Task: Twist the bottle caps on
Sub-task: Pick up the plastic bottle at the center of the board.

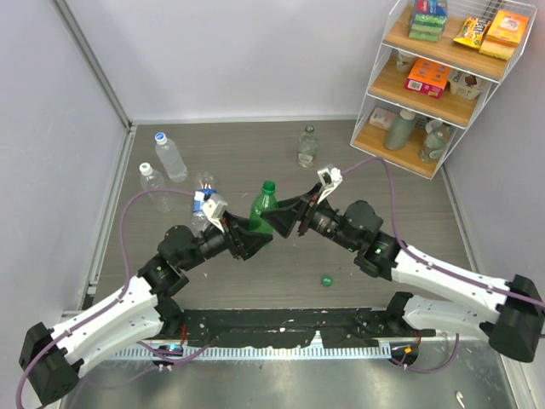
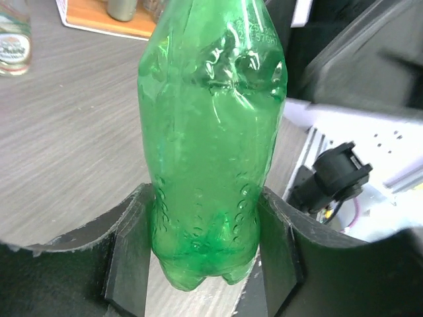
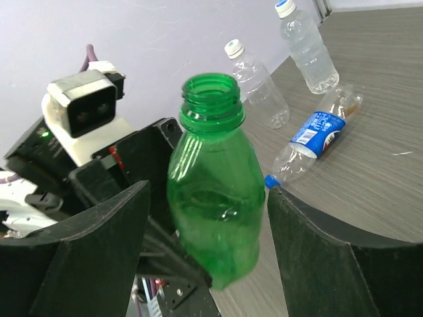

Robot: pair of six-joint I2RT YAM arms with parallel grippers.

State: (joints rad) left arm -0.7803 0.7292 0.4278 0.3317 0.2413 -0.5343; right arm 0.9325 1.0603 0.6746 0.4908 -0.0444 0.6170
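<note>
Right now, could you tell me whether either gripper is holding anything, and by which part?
The left gripper clamps the translucent green plastic bottle near its base. The right gripper is open, holding nothing.

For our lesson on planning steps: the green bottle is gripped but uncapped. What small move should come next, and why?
Probably the right gripper should close on the green bottle, so that the left can let go and regrip it. The left gripper clamps the green bottle, its neck is bare, and the right jaws stand open, empty.

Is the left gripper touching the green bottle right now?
Touching. The left wrist view shows both fingers of the left gripper pressed against the lower sides of the green bottle.
</note>
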